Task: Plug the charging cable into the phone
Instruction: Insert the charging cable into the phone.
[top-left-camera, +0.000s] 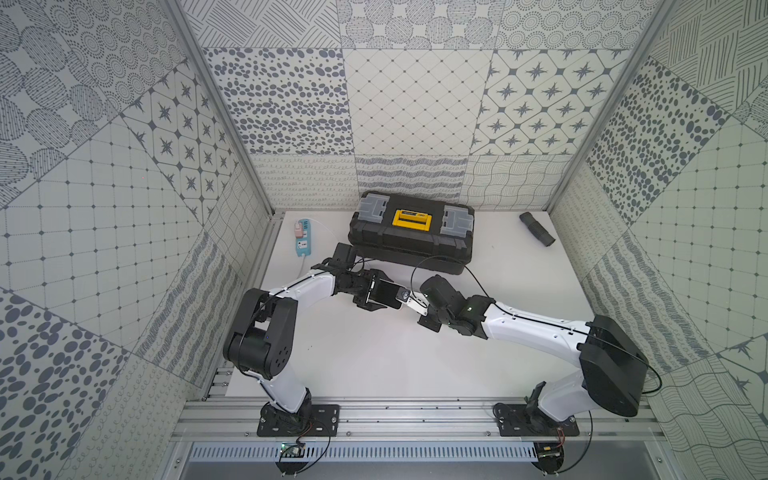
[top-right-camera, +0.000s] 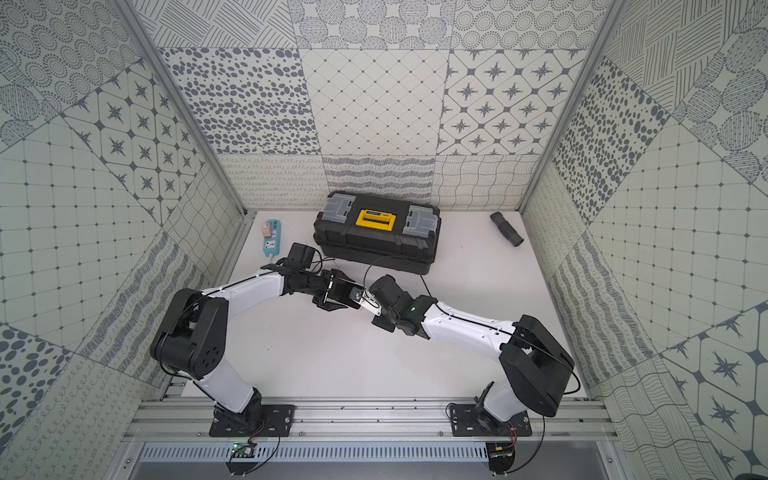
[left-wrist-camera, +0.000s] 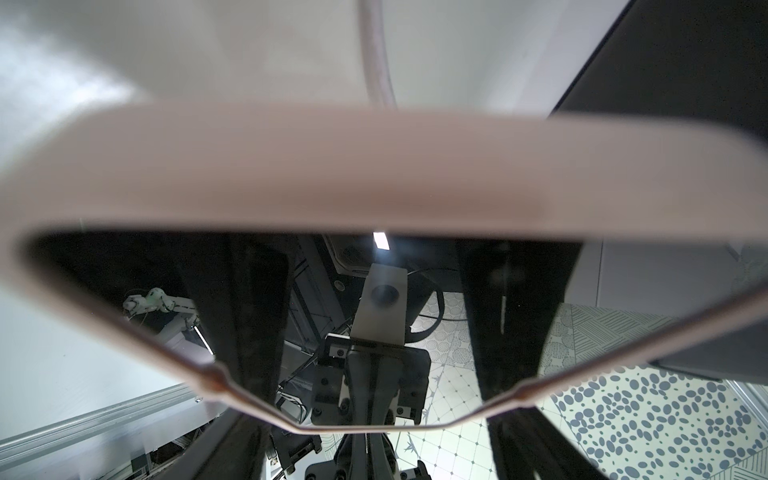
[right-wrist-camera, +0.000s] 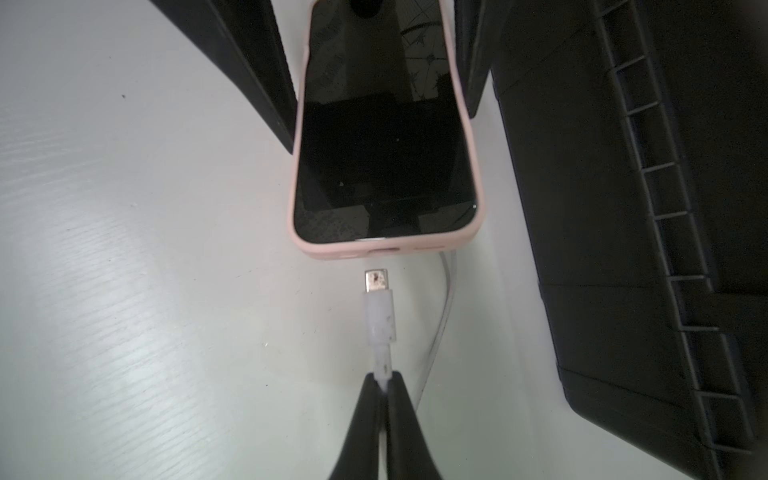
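Observation:
The phone (right-wrist-camera: 384, 145), black-screened with a pale pink rim, is held up above the white table in front of the toolbox, and both top views show it (top-left-camera: 384, 293) (top-right-camera: 340, 293). My left gripper (right-wrist-camera: 380, 131) is shut on its long sides, one black finger against each edge; in the left wrist view the pink rim (left-wrist-camera: 374, 174) fills the frame. My right gripper (right-wrist-camera: 384, 380) is shut on the charging cable (right-wrist-camera: 377, 307) just behind its white plug. The metal tip points at the port in the phone's near end, a small gap away. The cable's slack curves back beside the plug.
A black toolbox (top-left-camera: 411, 237) with a yellow handle stands right behind the phone, close to both grippers (right-wrist-camera: 623, 208). A blue power strip (top-left-camera: 303, 237) lies at the back left and a black ribbed tube (top-left-camera: 537, 228) at the back right. Patterned walls enclose the table.

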